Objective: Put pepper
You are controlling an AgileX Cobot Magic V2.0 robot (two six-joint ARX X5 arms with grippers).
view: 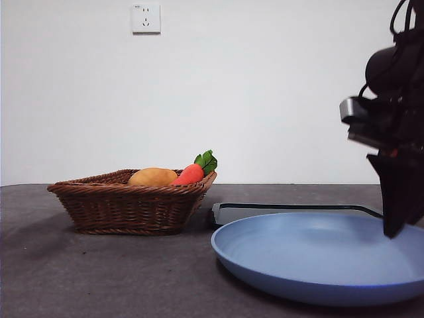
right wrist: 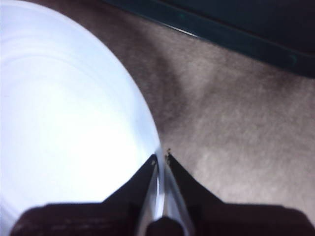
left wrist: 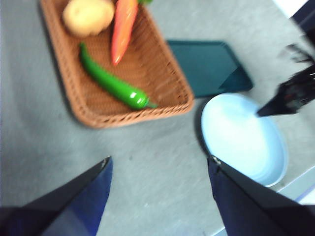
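Observation:
The pepper [left wrist: 113, 83], slim and glossy green, lies inside the wicker basket [left wrist: 162, 73] beside a carrot [left wrist: 123, 29] and a potato [left wrist: 88, 17]. The front view hides it behind the basket [view: 126, 209] wall. My left gripper [left wrist: 160, 159] hangs open high above the table, on the near side of the basket, holding nothing. My right gripper [right wrist: 161, 156] is shut on the rim of the blue plate [right wrist: 59, 108]. In the front view that gripper [view: 394, 225] stands at the plate [view: 318, 265] on its right side, and the left wrist view shows it [left wrist: 280, 101] at the plate's [left wrist: 243, 140] edge.
A dark flat tray [left wrist: 209, 66] lies behind the plate, next to the basket, and shows as a thin slab [view: 291, 211] in the front view. The carrot [view: 192, 173] and potato [view: 152, 177] rise above the basket rim. A wall socket [view: 146, 18] is on the white wall.

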